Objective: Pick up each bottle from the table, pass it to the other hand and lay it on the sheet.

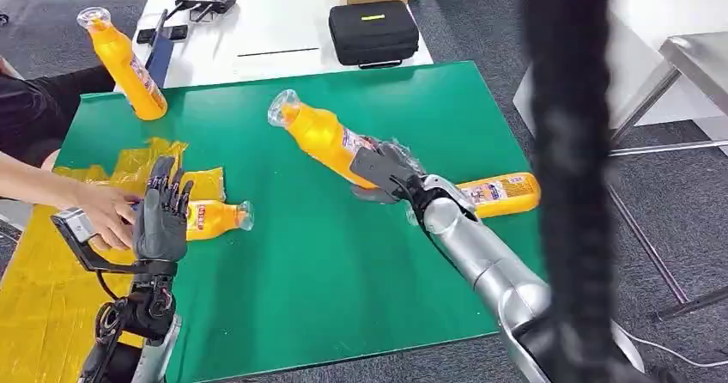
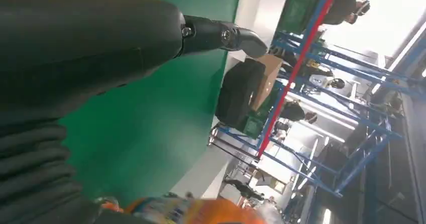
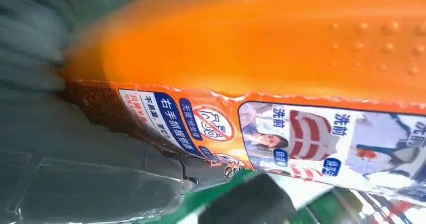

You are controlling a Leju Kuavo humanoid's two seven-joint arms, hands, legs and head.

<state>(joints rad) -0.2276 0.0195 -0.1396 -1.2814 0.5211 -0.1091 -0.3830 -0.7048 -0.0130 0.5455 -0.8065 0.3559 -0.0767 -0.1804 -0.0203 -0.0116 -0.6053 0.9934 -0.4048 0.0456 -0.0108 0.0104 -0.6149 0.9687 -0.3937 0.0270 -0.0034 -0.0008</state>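
Centre frame, right hand [image 1: 388, 175] grips the tilted bottle [image 1: 322, 136]; left hand [image 1: 163, 215], fingers apart, holds nothing; a loose handover grip could drop it

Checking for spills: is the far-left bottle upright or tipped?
Upright. The bottle stands on its base at the green mat's far-left corner, cap up.

Four orange bottles: one [image 1: 324, 138] tilted above the green table's [image 1: 300, 271] middle, one [image 1: 500, 193] lying near its right edge, one [image 1: 127, 63] upright at the far-left corner, one [image 1: 213, 218] lying partly on the yellow sheet [image 1: 43, 297].
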